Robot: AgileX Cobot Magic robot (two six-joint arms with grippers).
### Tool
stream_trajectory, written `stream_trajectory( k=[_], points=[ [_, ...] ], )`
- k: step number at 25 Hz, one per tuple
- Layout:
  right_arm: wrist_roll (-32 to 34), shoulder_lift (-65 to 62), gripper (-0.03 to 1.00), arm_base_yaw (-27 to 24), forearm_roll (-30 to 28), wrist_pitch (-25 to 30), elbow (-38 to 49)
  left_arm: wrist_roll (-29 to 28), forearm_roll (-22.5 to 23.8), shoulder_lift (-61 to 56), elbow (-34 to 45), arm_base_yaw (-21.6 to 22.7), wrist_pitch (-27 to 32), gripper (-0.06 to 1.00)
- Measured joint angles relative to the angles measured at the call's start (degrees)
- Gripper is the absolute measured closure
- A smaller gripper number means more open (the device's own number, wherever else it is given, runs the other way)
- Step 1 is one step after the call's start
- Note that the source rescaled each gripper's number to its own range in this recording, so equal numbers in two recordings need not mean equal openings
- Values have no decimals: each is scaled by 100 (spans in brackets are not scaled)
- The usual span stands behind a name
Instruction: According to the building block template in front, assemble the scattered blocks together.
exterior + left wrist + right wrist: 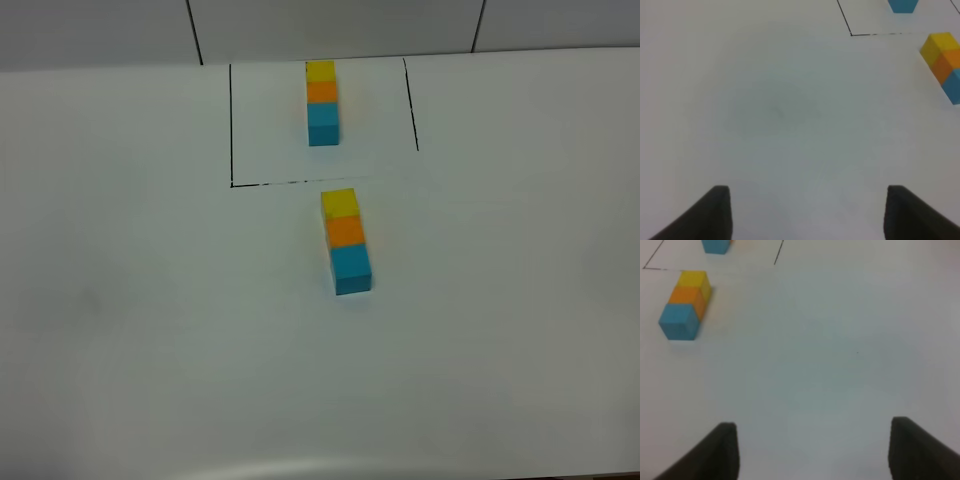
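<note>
Nearest the cameras, each wrist view shows two dark fingertips at the lower edge with bare white desk [150, 330] between them: the left gripper [807, 212] has its jaws spread wide and holds nothing, and the right gripper [812, 447] is the same, wide apart and empty. Neither arm appears in the high view, so both sit well back from the work. Further out, near the middle of the desk, the three loose blocks [346, 240] lie in one touching row, blue nearest, orange in the middle, yellow farthest. The row is slightly skewed, its near blue end drifting a little toward the right side. Just beyond the yellow end runs the front line of a thin black outline [231, 125] drawn on the desk, and inside it, well apart from the loose row, sits the template [322, 102], smaller looking, with the same order of blue, orange, yellow going away. Judging from this, the colour order already matches and the assembly looks finished or nearly so. To do the remaining step well, keep both grippers clear of the row, and if any touch is needed, only nudge the blue end gently to square the row, without splitting the joints
</note>
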Motion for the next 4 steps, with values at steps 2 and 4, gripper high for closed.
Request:
stream_trajectory(
  k=[2, 4],
  points=[
    [0, 0, 63, 0, 0, 0, 0, 0, 0, 0, 0, 0, 0, 56],
    [0, 0, 63, 0, 0, 0, 0, 0, 0, 0, 0, 0, 0, 56]
  ],
)
